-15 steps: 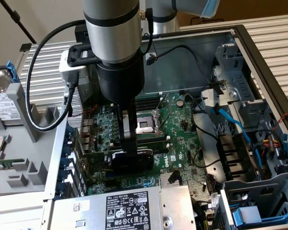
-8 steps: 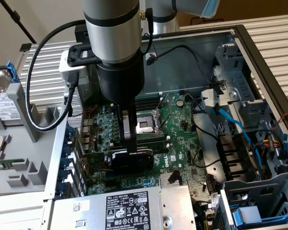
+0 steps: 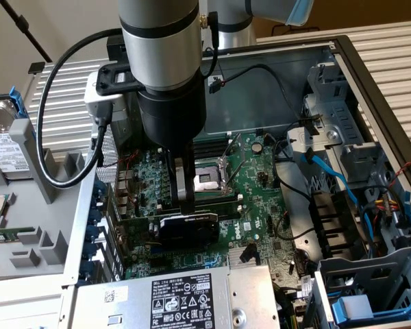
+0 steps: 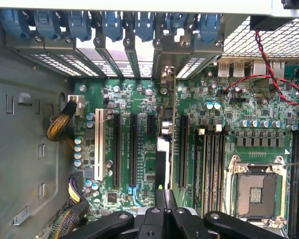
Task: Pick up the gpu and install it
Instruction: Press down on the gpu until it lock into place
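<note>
arm: vertical, pointing down | hand (image 3: 185,205): fingers closed

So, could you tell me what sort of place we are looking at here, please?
Probably a computer assembly or repair bench: an open PC case lies on its side, its motherboard exposed. The gripper is shut on the gpu standing on that board. A loose hard drive lies beside the case.

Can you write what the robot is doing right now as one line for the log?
pincer: shut on gpu | gpu: upright on motherboard | place: inside computer case
</note>
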